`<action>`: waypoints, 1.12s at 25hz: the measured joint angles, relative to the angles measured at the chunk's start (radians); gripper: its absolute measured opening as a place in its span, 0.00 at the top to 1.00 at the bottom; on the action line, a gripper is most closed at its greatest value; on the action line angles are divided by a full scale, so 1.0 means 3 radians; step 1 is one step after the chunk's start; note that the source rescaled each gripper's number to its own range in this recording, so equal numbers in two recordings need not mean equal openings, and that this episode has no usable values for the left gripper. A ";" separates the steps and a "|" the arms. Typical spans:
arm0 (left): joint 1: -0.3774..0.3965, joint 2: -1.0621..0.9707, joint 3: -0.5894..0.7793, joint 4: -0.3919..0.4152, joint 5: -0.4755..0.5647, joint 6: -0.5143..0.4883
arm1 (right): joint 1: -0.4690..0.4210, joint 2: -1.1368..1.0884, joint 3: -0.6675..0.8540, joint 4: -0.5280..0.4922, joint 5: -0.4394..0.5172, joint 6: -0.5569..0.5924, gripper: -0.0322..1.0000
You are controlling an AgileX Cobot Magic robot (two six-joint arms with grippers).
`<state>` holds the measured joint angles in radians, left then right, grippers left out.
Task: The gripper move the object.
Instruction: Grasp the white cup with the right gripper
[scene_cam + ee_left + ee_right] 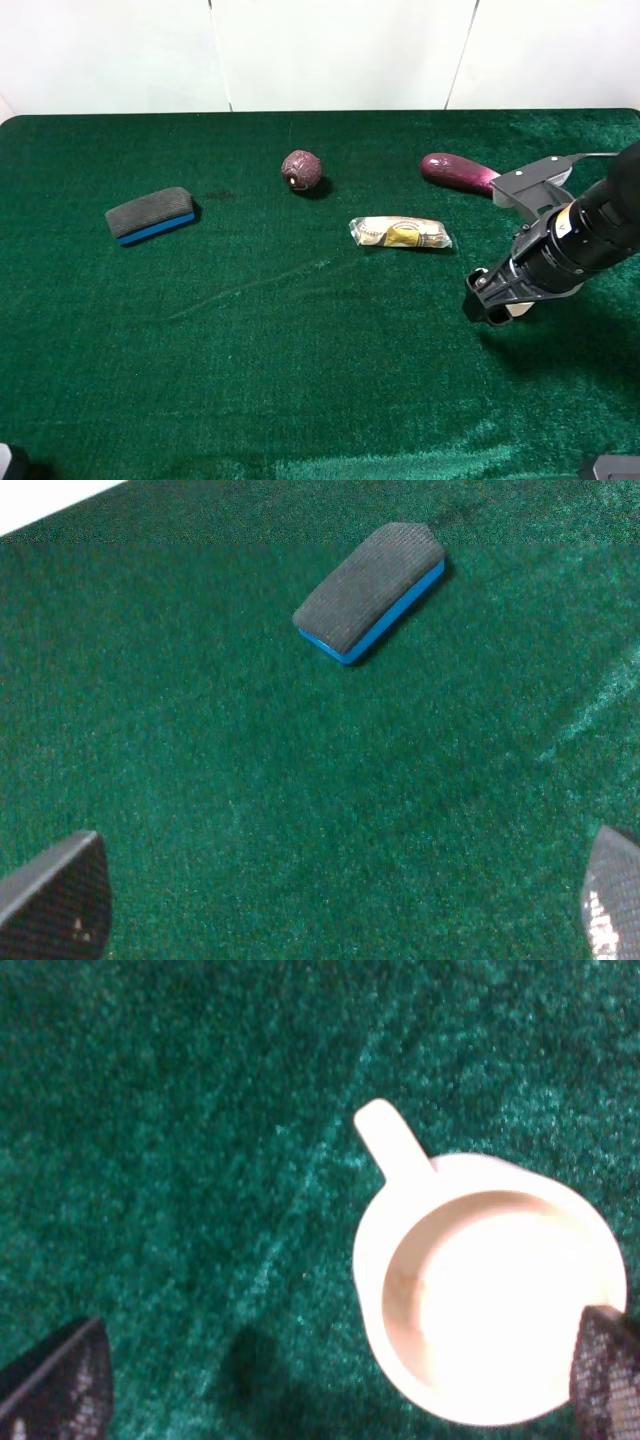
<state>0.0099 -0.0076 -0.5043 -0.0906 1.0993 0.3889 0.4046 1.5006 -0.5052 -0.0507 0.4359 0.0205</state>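
Right arm (590, 235) is down low over the green surface (300, 380), right of the clear-wrapped yellow packet (401, 233) and a little nearer the camera than it. Its jaws are spread wide, gripping nothing. The cream cup (490, 1300) stands upright on the surface between them, mouth up and empty, well off to one side of the gap. One dark fingertip (605, 1375) overlaps the cup's rim (whether it touches, I cannot tell), while the other fingertip (55, 1380) sits well apart from the cup, with bare green in between. The little handle (392, 1142) sticks out from the rim, away from both fingertips. From the high camera only a sliver of cream shows under the arm's tip.

Around the packet: a purple ball (301, 170) sits beyond it to the left, a purple aubergine-like thing (455, 172) beyond it to the right, and a grey and blue eraser (151, 214) well off to its left.

The left jaws are also released, wide apart over bare green, with the eraser lying ahead of them.
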 joint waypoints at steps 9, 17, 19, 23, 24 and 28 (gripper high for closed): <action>0.0000 0.0000 0.0000 0.0000 0.0000 0.0000 | 0.0000 0.0168 0.0000 -0.0150 -0.0099 0.0077 0.00; 0.0000 0.0000 0.0000 0.0000 0.0000 0.0000 | 0.0000 0.0333 -0.0003 -0.0239 -0.0276 0.0168 0.00; 0.0000 0.0000 0.0000 0.0000 0.0000 0.0000 | 0.0000 0.0368 -0.0003 -0.0246 -0.0320 0.0173 0.00; 0.0000 0.0000 0.0000 0.0000 0.0000 0.0000 | 0.0000 0.0449 -0.0003 -0.0246 -0.0407 0.0175 0.00; 0.0000 0.0000 0.0000 0.0000 0.0000 0.0000 | 0.0000 0.0469 -0.0003 -0.0246 -0.0427 0.0175 0.00; 0.0000 0.0000 0.0000 0.0000 0.0000 0.0000 | 0.0000 0.0520 -0.0003 -0.0243 -0.0443 0.0175 0.00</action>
<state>0.0099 -0.0076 -0.5043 -0.0906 1.0993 0.3889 0.4046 1.6566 -0.5060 -0.1235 0.3028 0.0731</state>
